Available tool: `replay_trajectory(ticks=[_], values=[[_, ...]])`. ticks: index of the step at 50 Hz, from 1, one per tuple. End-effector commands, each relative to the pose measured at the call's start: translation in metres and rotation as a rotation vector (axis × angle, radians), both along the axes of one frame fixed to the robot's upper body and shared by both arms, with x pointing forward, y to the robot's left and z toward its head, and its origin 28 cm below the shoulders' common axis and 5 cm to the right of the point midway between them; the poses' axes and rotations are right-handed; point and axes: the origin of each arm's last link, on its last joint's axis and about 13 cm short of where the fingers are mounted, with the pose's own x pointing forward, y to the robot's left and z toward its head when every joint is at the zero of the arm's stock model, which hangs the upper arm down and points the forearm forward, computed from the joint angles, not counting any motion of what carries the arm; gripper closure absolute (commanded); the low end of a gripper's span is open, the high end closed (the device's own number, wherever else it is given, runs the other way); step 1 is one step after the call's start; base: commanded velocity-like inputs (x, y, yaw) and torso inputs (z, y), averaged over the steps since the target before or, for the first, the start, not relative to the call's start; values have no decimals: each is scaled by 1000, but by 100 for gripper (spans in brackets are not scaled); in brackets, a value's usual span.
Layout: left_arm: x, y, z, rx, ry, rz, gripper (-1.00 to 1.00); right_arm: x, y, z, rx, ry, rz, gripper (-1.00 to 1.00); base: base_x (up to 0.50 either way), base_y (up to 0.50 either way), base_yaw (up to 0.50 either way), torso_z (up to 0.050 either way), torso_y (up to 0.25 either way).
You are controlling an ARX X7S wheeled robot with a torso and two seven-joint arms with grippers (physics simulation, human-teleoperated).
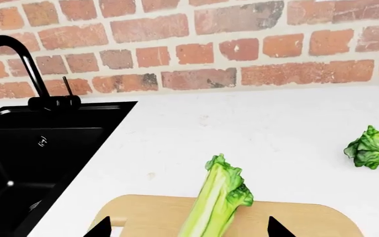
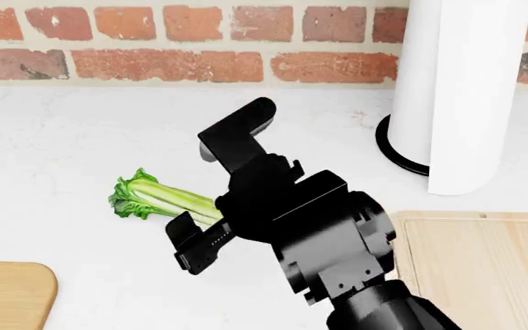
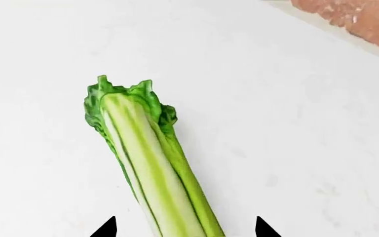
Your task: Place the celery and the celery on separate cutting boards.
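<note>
Head view shows the right gripper (image 2: 204, 216) low in the middle of the frame with its jaws open on each side of a celery (image 2: 159, 196) that lies flat on the white table (image 2: 62, 130), and the pale board (image 2: 484, 268) waits at the lower right. Left wrist view shows the other celery (image 1: 217, 202) lying on the tan board (image 1: 150, 212) at the bottom, between the open jaws of the left gripper (image 1: 188, 228). Celery looks light and stiff but the leaves are soft and tear, so I think the firm stalk near the middle is the best place to hold.
</note>
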Motion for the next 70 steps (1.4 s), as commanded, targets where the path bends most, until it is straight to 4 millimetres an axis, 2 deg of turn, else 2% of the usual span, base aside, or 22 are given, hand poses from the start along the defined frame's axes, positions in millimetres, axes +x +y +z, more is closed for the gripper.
replay_trajectory(ticks=[1, 4, 11, 12, 15, 23, 29, 37, 38, 40, 47, 50, 55, 70], values=[[-2, -2, -1, -27, -29, -38, -100, 6, -1, -20, 41, 81, -1, -100, 0, 0, 0, 0, 0], [-3, 0, -1, -29, -29, -34, -100, 3, -1, -28, 27, 106, 2, -100, 0, 0, 0, 0, 0], [-6, 1, 1, -26, -33, -37, -100, 5, -2, -22, 33, 96, -30, -100, 0, 0, 0, 0, 0], [-7, 1, 1, -26, -33, -38, -100, 6, -2, -23, 30, 96, -35, 100, 0, 0, 0, 0, 0], [-8, 3, 2, -26, -33, -39, -100, 7, -4, -22, 19, 51, -78, 100, 0, 0, 0, 0, 0], [-6, 2, 3, -26, -32, -39, -100, 6, -1, -15, 20, 37, -55, 100, 0, 0, 0, 0, 0], [-1, -4, 2, -30, -37, -43, -100, -9, 0, 4, 20, -10, -25, 100, 0, 0, 0, 0, 0], [2, -6, 0, -29, -36, -43, -100, -26, -8, 23, 34, -65, -37, 100, 0, 0, 0, 0, 0], [2, -6, -1, -30, -34, -43, -100, -38, -10, 31, 35, -99, -41, 100, 0, 0, 0, 0, 0], [3, -6, -1, -29, -34, -44, -100, -47, -13, 36, 41, -121, -51, 100, 0, 0, 0, 0, 0], [5, -7, -3, -32, -30, -54, -100, -65, -27, 48, 63, -150, -126, 100, 0, 0, 0, 0, 0], [3, -5, -3, -36, -30, -60, -100, -79, -32, 53, 91, -173, -168, 100, 0, 0, 0, 0, 0], [7, -4, -4, -39, -29, -65, -100, -98, -40, 54, 112, -182, -209, 100, 0, 0, 0, 0, 0], [8, -9, -7, -43, -28, -82, -100, -155, -83, 62, 114, -228, -369, 100, 0, 0, 0, 0, 0]])
